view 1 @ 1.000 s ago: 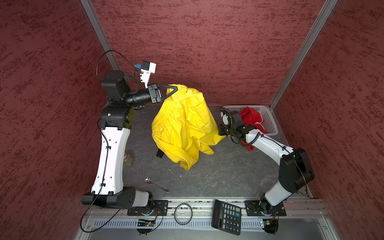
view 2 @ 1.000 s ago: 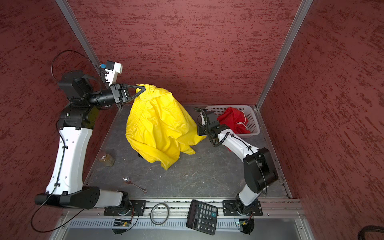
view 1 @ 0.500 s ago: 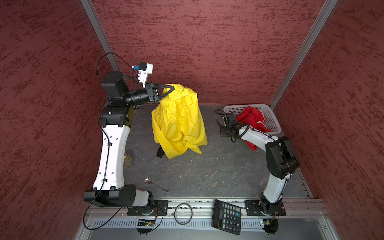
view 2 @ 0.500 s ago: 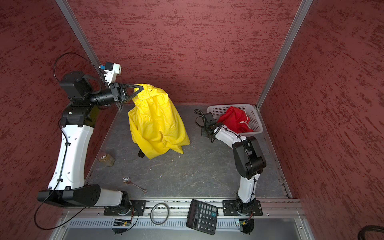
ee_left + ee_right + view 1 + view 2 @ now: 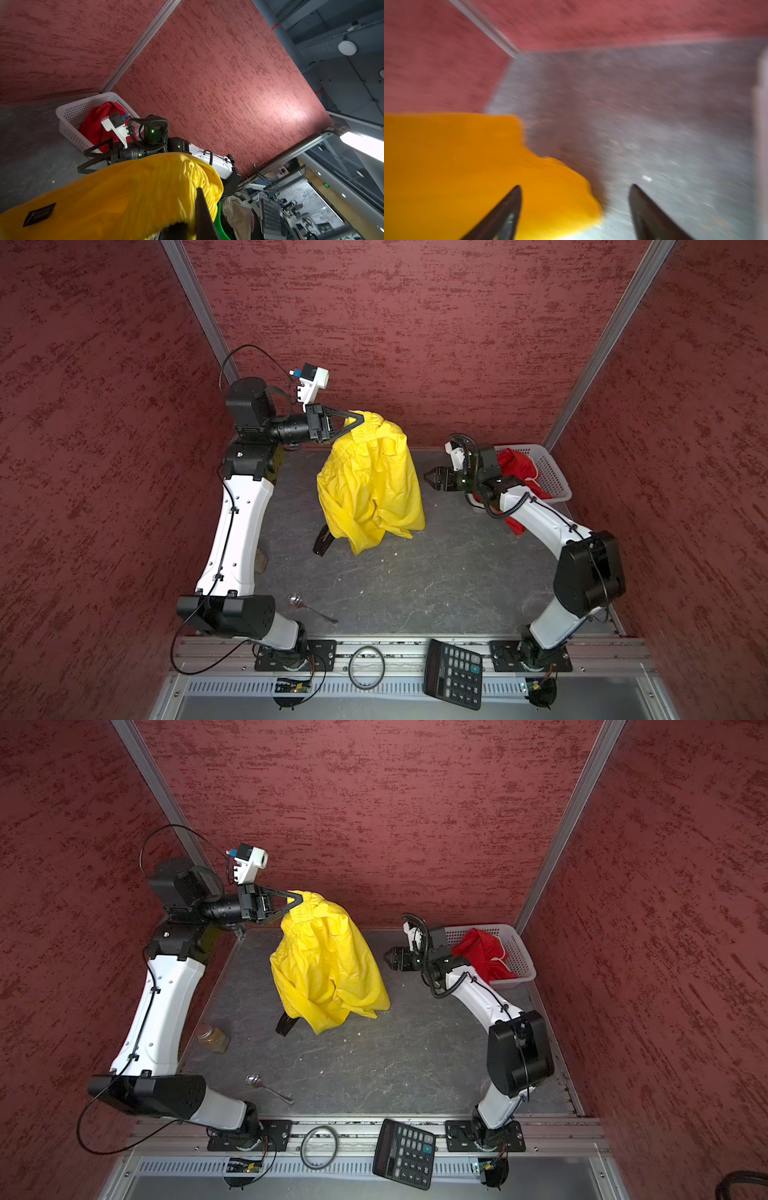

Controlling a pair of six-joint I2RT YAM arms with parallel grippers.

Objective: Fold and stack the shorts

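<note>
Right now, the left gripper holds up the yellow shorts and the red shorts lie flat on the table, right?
Not quite. The left gripper does hold up the yellow shorts, but the red shorts sit bunched in the basket, not flat on the table. Both top views show it.

- Yellow shorts (image 5: 370,485): thin cloth, matt, softly creased; the elastic waistband is gathered and ribbed at the left gripper (image 5: 360,419).
- Dark label (image 5: 39,214) on that cloth: flat matt patch.
- Red shorts (image 5: 482,957), behind the right gripper (image 5: 387,961): thin, crumpled cloth.
- Basket (image 5: 555,479) holding them: smooth white perforated plastic.
- Table (image 5: 415,580) below both grippers: grey, matt, rough, veined like slate.
- Walls (image 5: 415,323): red, coarse-textured finish.
- Spoon (image 5: 296,600): polished metal.
- Arm shells (image 5: 241,522): glossy white plastic; the joints are matt black.
</note>
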